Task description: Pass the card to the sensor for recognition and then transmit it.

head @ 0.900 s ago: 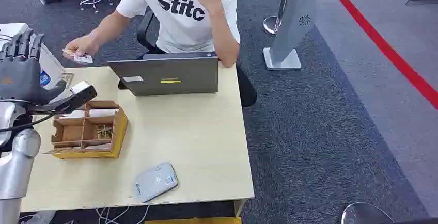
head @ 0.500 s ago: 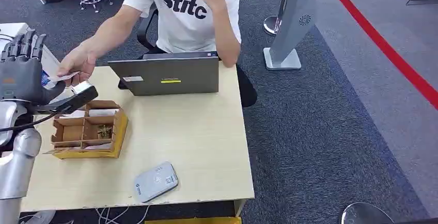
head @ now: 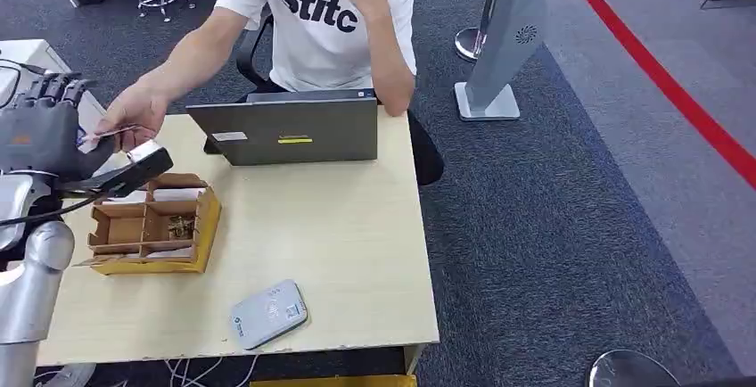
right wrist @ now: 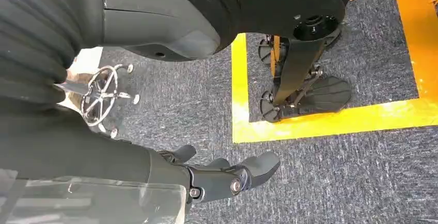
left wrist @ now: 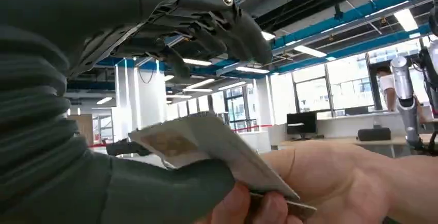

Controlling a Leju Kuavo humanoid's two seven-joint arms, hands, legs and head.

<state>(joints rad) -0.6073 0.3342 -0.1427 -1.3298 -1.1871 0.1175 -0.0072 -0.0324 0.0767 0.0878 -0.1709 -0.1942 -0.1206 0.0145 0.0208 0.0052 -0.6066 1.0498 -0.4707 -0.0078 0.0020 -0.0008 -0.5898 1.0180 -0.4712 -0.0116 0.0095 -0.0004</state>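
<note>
Card (left wrist: 206,144) now reaches the left hand (head: 40,133), thumb under it, person's hand (head: 134,118) holding on; handover imminent; right hand (right wrist: 227,175) hangs empty.

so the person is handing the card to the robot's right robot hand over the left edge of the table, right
Not quite: it is the left robot hand, not the right. The head view shows the person's hand holding the card against it at the table's left edge, and the left wrist view shows the card lying on its thumb. The right robot hand hangs over the floor.

Grey carpet (head: 553,226) — red stripe (head: 660,75), wooden desk (head: 339,244)
</note>
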